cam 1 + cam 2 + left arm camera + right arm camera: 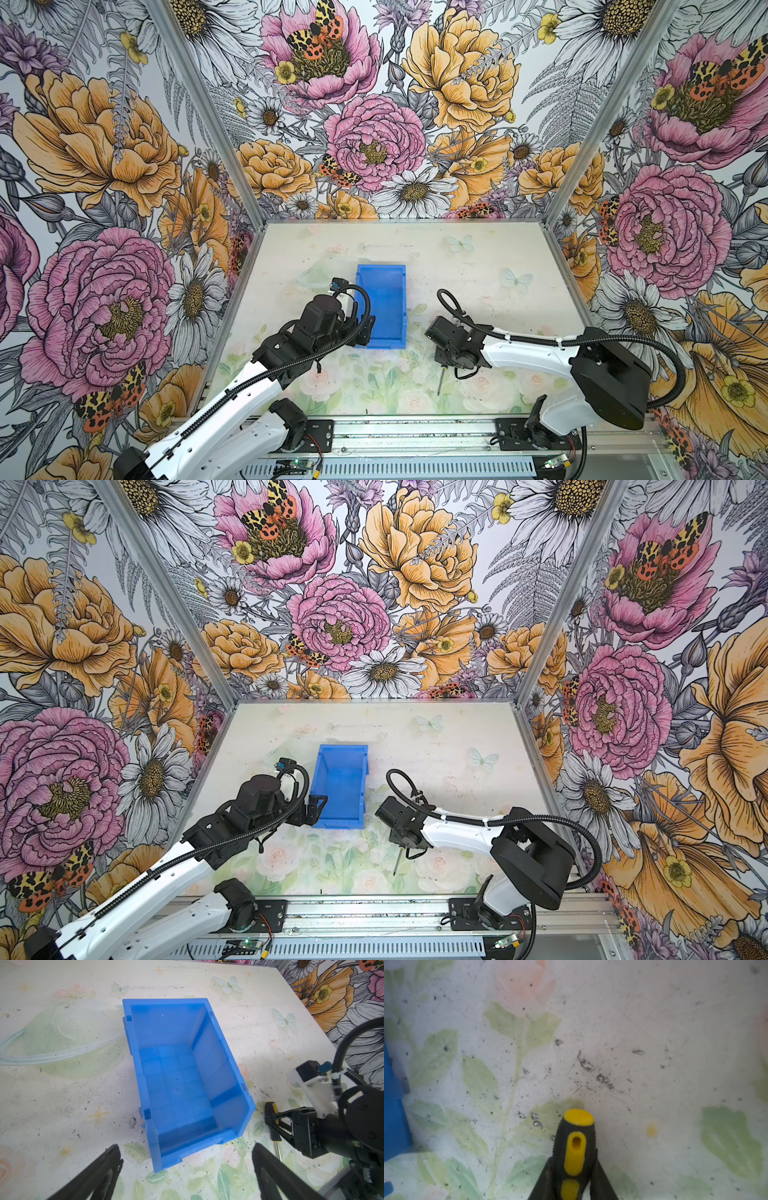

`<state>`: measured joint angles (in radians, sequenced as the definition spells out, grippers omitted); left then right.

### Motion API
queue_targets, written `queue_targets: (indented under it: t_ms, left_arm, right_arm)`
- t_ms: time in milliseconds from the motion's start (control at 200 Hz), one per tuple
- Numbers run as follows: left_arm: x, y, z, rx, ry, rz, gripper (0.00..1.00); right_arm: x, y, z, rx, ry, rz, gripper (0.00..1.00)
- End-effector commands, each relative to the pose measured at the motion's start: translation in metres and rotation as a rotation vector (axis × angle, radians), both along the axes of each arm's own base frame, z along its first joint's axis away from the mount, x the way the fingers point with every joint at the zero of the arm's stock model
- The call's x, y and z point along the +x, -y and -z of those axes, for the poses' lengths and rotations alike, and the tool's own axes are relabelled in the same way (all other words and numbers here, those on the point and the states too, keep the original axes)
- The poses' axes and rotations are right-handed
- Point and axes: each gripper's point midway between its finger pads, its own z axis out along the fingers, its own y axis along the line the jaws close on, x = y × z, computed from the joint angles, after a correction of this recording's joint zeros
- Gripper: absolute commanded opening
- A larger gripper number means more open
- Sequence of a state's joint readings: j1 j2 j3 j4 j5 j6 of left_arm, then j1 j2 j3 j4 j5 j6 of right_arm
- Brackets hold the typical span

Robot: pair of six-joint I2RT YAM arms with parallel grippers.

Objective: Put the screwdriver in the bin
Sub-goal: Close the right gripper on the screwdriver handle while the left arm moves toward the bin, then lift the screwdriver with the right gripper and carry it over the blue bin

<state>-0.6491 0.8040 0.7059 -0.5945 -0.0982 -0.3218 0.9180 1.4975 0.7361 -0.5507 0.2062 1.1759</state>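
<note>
Low over the bench [478, 266], my right pincer [574, 1165] clamps the screwdriver [576, 1136] by its handle for carrying left into the bin [382, 307], where my left pincer [186, 1147] hovers, spread apart.

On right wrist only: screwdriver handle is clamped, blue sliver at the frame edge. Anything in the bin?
Observer: No. The left wrist view shows the bin empty.
Operator: Where's the left tool?
Observer: The left tool is open, by the bin's left wall near its front end in both top views.
Operator: Which way does the shaft point?
Observer: In a top view the screwdriver points its shaft toward the near edge of the table, away from the bin. I cannot tell whether it is lifted.
</note>
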Motion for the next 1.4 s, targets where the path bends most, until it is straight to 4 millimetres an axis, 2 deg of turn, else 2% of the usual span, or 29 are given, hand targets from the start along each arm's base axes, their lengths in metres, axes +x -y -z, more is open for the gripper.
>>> queue_targets:
  t_ms: [0,110,185,355,491,616,766,916,1136,1286,1396]
  left_arm:
    - [0.002,-0.002,-0.003,-0.012,0.027,-0.003,0.99]
    - [0.003,-0.003,-0.003,-0.025,0.025,-0.019,0.99]
    - [0.002,-0.005,-0.004,-0.036,0.028,-0.027,0.99]
    - [0.003,-0.015,-0.011,-0.047,0.062,-0.077,0.99]
    - [0.007,-0.024,-0.013,-0.067,0.062,-0.124,0.99]
    - [0.011,-0.031,-0.015,-0.086,0.058,-0.167,0.99]
    - [0.012,-0.039,-0.019,-0.116,0.064,-0.198,0.99]
    - [0.009,-0.049,-0.018,-0.141,0.063,-0.226,0.99]
    - [0.001,-0.052,-0.028,-0.189,0.075,-0.222,0.99]
    - [-0.002,-0.051,-0.028,-0.199,0.076,-0.213,0.99]
    - [-0.002,-0.051,-0.028,-0.201,0.078,-0.212,0.99]
  right_arm:
    - [-0.009,0.008,0.007,-0.042,-0.031,-0.023,0.09]
    - [0.003,-0.006,-0.008,-0.040,0.021,-0.110,0.00]
    - [0.013,-0.017,-0.023,-0.032,0.072,-0.163,0.00]
    - [0.037,-0.043,-0.071,0.021,0.202,-0.232,0.00]
    - [0.055,-0.069,-0.119,0.096,0.301,-0.264,0.00]
    - [0.068,-0.091,-0.156,0.152,0.365,-0.303,0.00]
    - [0.079,-0.119,-0.186,0.233,0.390,-0.328,0.00]
    - [0.091,-0.150,-0.194,0.291,0.373,-0.341,0.00]
    - [0.111,-0.195,-0.186,0.326,0.339,-0.390,0.00]
    - [0.124,-0.209,-0.173,0.316,0.328,-0.377,0.00]
    - [0.130,-0.213,-0.155,0.303,0.309,-0.362,0.00]
